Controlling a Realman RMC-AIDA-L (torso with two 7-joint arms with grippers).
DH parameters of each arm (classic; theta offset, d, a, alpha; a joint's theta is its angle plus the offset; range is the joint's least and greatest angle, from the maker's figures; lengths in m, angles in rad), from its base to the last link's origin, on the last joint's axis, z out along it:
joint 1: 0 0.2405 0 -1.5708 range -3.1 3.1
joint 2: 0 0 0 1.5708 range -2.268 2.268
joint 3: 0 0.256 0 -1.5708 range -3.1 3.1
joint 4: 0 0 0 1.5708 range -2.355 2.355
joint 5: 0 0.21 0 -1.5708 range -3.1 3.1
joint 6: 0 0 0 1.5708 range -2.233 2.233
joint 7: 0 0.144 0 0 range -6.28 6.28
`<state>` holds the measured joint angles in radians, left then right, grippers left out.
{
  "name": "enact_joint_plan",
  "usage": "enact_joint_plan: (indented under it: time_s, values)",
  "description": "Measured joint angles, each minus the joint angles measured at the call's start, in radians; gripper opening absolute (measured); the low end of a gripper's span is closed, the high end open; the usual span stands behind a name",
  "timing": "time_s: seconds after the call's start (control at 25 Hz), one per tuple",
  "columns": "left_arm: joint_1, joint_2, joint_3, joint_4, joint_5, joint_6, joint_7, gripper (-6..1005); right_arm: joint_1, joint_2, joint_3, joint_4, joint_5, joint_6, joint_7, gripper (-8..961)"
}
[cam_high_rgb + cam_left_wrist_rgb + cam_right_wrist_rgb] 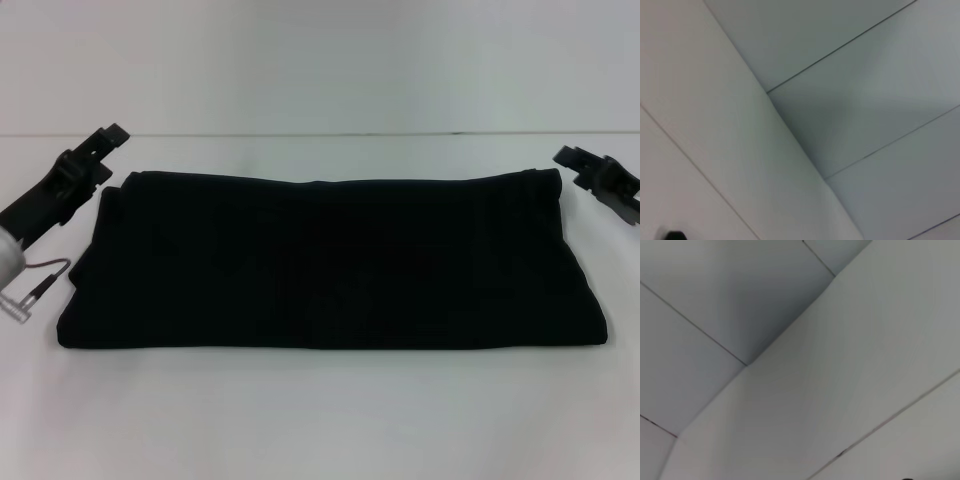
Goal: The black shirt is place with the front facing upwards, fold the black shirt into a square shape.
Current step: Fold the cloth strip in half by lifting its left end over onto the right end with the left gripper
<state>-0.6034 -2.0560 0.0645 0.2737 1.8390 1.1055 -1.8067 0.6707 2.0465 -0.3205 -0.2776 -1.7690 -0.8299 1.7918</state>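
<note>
The black shirt point(330, 265) lies on the white table point(320, 415) as a wide folded rectangle, plain black side up, with no lettering showing. Its long fold runs along the near edge. My left gripper point(108, 138) hovers just off the shirt's far left corner, apart from the cloth. Beside the far right corner, my right gripper point(572, 157) is raised and holds nothing that I can see. Neither wrist view shows the shirt.
Bare white tabletop surrounds the shirt, with a broad strip in front of it. The table's far edge point(320, 134) meets a pale wall. A thin cable loop point(48, 270) hangs from my left arm. Both wrist views show white panels point(840, 125) point(790, 370) with seams and a small black tip at the bottom edge.
</note>
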Motion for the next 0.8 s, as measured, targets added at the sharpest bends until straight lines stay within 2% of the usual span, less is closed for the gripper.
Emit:
enact_joint_plan:
  time_s: [0.12, 0.2, 0.36, 0.44, 0.56, 0.68, 0.8]
  values:
    - [0.028, 0.015, 0.002, -0.003, 0.003, 0.073, -0.035, 774, -0.061, -0.016, 0.008, -0.003, 0.001, -0.102, 0.026, 564]
    - [0.051, 0.03, 0.011, 0.0, 0.009, 0.132, -0.073, 773, -0.116, -0.032, 0.02, -0.009, 0.001, -0.216, -0.01, 564]
    - [0.11, 0.087, 0.091, 0.004, 0.018, 0.243, -0.2, 775, -0.203, -0.045, 0.019, -0.044, -0.002, -0.462, -0.238, 565]
    - [0.135, 0.105, 0.135, 0.017, 0.024, 0.286, -0.254, 777, -0.233, -0.037, 0.009, -0.061, -0.006, -0.585, -0.419, 565]
    - [0.166, 0.106, 0.183, 0.069, 0.059, 0.351, -0.335, 781, -0.252, -0.018, -0.027, -0.07, -0.01, -0.697, -0.683, 565]
    - [0.184, 0.103, 0.197, 0.105, 0.121, 0.392, -0.416, 784, -0.241, 0.002, -0.099, -0.087, -0.033, -0.713, -0.827, 678]
    - [0.207, 0.106, 0.192, 0.135, 0.176, 0.399, -0.481, 787, -0.204, 0.021, -0.155, -0.107, -0.086, -0.677, -0.856, 775]
